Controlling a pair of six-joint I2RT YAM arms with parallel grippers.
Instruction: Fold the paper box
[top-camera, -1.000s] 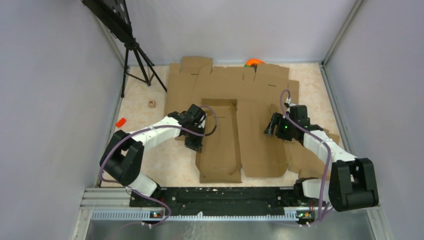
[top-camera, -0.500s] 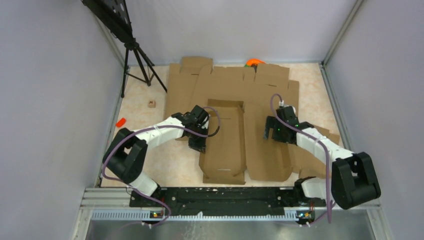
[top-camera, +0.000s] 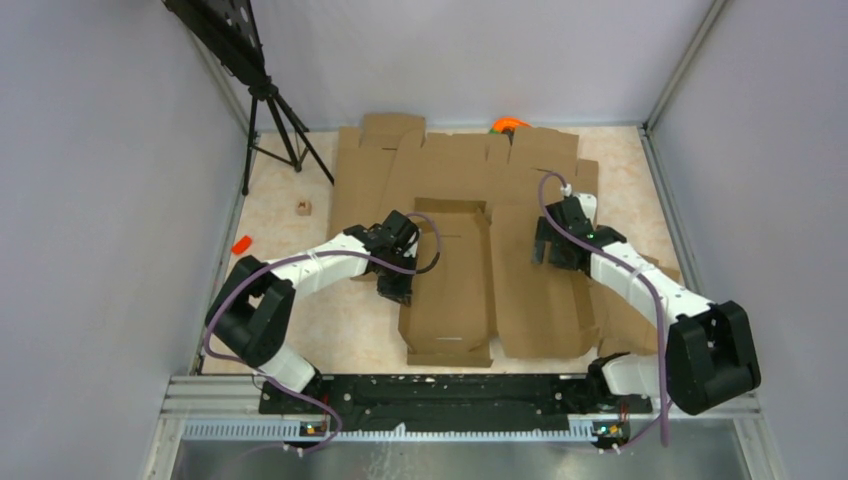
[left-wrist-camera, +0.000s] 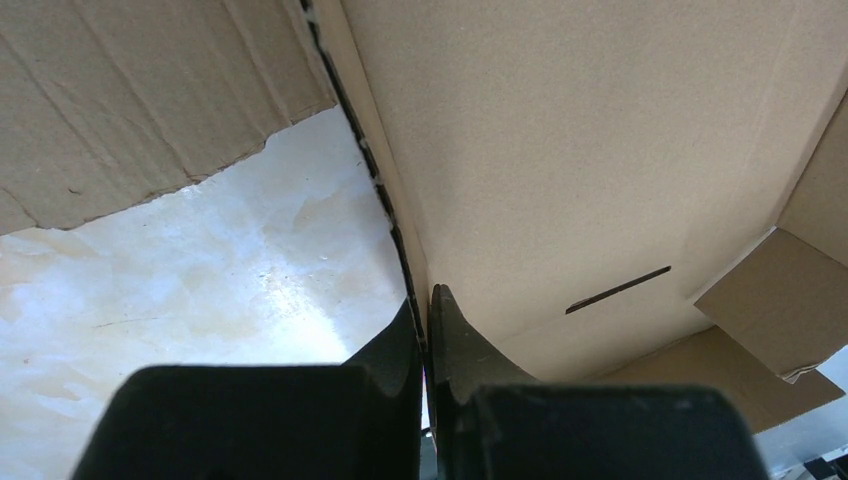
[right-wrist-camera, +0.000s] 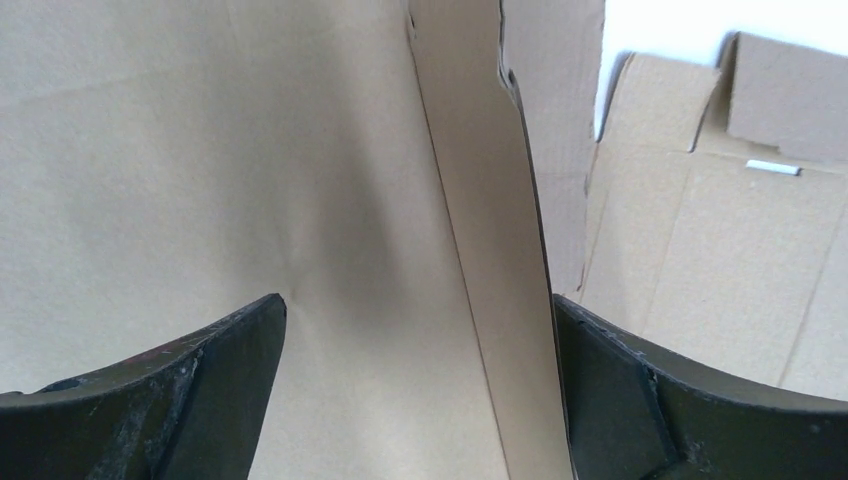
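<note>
— Pinching what, the left jaws?
— The nine o'clock edge of the paper box (top-camera: 450, 285). The right jaws gape around a narrow strip of it toward three o'clock.
— The box itself?
— Middle of the table (top-camera: 275, 215), cardboard blanks (top-camera: 450, 160) at twelve o'clock.

The paper box (top-camera: 450, 290) lies partly on cardboard blanks (top-camera: 450, 160), left hand (top-camera: 393, 287) at its left wall.

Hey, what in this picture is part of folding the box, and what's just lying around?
Job: paper box; left gripper, shut on its wall; right gripper, open.
Lying about: cardboard blanks, wooden block, red scrap, tripod.
</note>
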